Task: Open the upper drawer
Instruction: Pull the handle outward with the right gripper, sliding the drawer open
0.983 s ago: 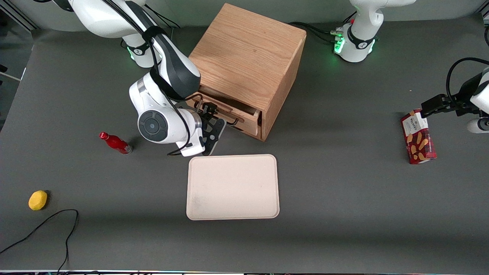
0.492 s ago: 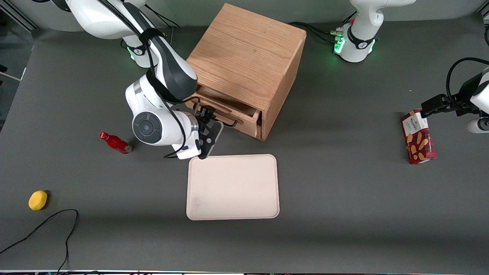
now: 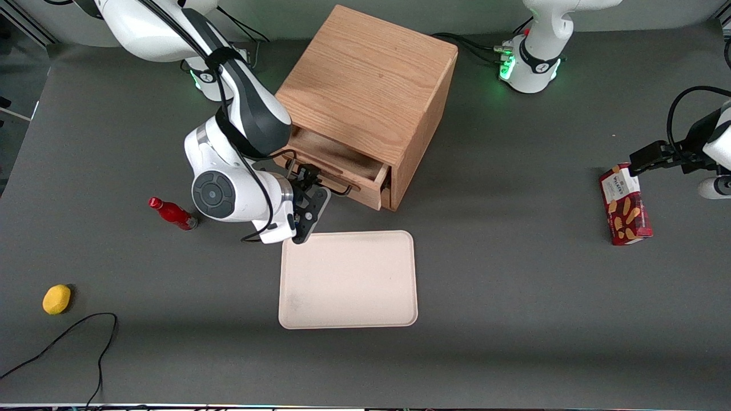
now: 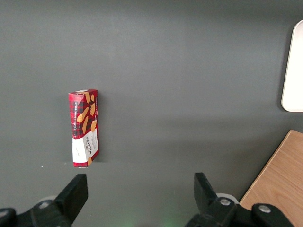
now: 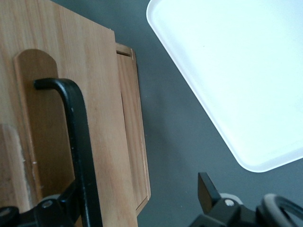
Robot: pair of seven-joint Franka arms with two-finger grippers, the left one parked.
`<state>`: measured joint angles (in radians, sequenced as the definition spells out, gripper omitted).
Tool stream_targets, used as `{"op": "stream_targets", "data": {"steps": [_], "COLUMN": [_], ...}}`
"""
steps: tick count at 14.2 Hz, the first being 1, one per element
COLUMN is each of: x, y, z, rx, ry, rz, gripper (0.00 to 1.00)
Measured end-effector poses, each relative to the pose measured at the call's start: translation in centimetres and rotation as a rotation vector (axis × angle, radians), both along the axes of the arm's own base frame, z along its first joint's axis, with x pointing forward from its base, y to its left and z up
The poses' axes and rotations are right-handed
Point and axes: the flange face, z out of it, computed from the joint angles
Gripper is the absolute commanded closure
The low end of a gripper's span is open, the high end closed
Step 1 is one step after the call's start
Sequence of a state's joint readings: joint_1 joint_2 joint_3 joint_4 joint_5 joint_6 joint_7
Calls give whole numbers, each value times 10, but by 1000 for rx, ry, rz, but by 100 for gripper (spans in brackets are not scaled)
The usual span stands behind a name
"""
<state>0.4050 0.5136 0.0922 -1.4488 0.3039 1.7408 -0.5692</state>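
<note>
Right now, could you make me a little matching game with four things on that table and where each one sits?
Things:
1. upper drawer
2. gripper
3. red bottle
4. cookie box

Places or states:
A. toward the parked arm's end of the table
B. pulled partly out of the cabinet
C. lying beside the working arm
D. at the drawer's black handle

Pairs: 1-B, 2-D, 3-C, 4-A

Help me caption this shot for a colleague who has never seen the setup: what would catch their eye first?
First, the oak cabinet mid-table, its upper drawer partly pulled out, with the gripper at the drawer's black handle. Next, the pale empty tray lying nearer the camera than the cabinet. Small colour accents: a red bottle and a yellow object toward the working arm's end, a red biscuit box toward the parked arm's.
</note>
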Motion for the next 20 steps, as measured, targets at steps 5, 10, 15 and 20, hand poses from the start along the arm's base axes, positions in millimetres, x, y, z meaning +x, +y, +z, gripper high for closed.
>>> {"op": "stream_targets", "data": {"steps": [5,10,15,20], "x": [13,30,41,51], "y": [-9,-21,-28,-42], "z": [-2,-11,-8,0], "rx": [9,12,23,31], "ry": [-11,-18,-33,-51], "rz": [-9,-32,-36,-57], "gripper": [0,0,0,0]}}
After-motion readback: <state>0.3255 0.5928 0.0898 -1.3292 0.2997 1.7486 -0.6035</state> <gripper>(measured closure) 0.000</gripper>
